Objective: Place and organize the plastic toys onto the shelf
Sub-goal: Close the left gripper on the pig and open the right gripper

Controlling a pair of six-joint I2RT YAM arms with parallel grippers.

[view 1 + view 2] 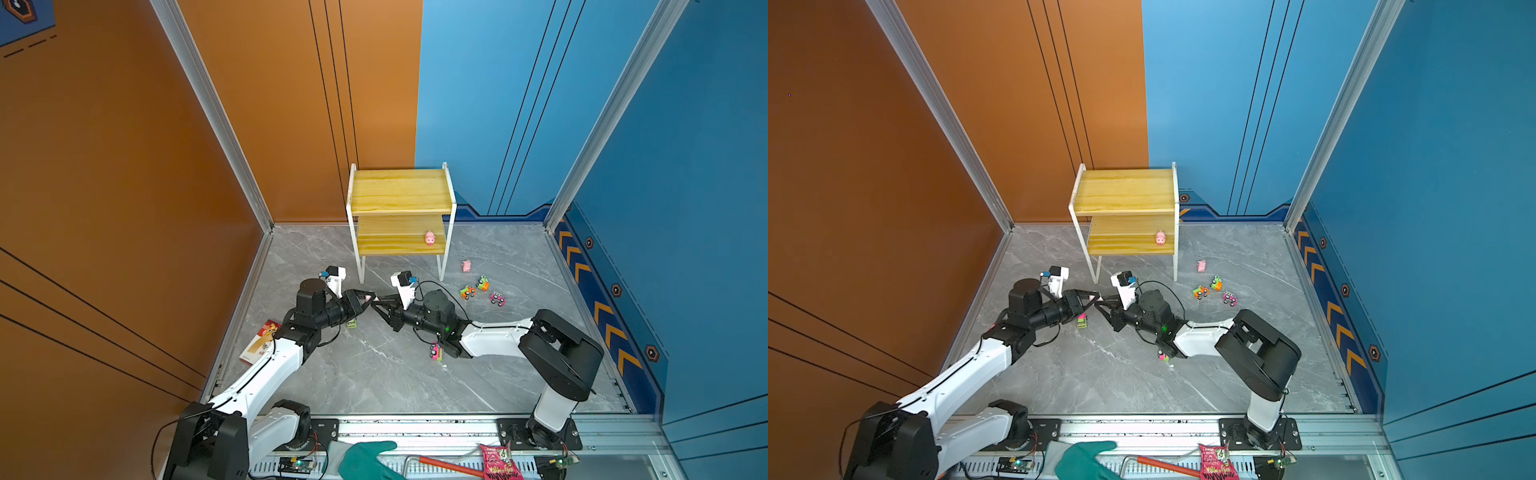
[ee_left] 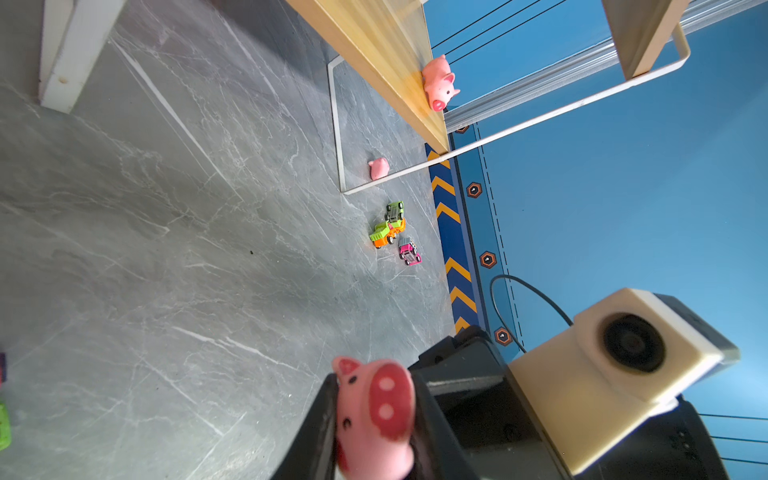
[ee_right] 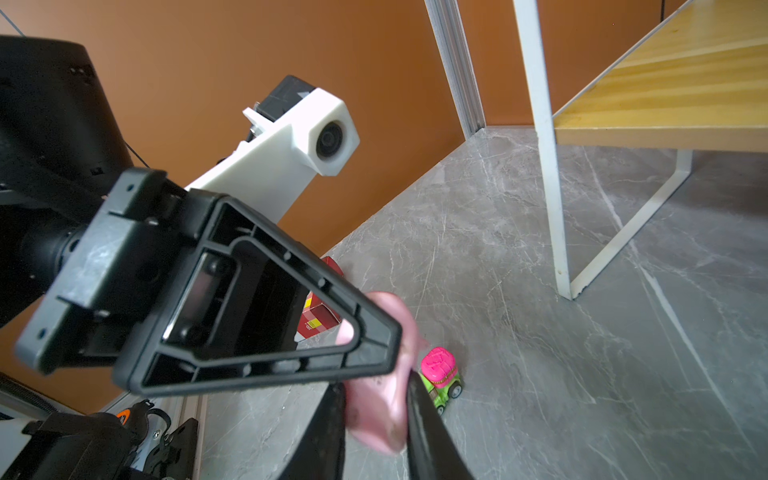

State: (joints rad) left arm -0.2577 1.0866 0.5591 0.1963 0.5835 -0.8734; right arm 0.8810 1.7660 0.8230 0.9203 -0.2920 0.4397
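A pink pig [image 2: 374, 415] hangs above the floor between both grippers, in front of the shelf [image 1: 401, 191]. My left gripper [image 2: 374, 419] is shut on its head end, snout facing the camera. From the opposite side my right gripper [image 3: 376, 415] has its fingers pressed on the pig's [image 3: 378, 399] other end. A second pig [image 1: 430, 238] stands on the shelf's lower board. A third pig [image 1: 466, 266] lies on the floor to the right of the shelf. Near it are three trucks [image 1: 482, 283] [image 1: 468, 292] [image 1: 497, 299]. One truck [image 1: 435, 351] sits beside the right arm, another [image 3: 440, 378] below the grippers.
A red and white box [image 1: 259, 341] lies by the left wall under the left arm. A teal glove [image 1: 365, 459] and a pink snack packet [image 1: 498, 463] rest on the front rail. The shelf's white legs [image 3: 544, 166] stand close behind the grippers.
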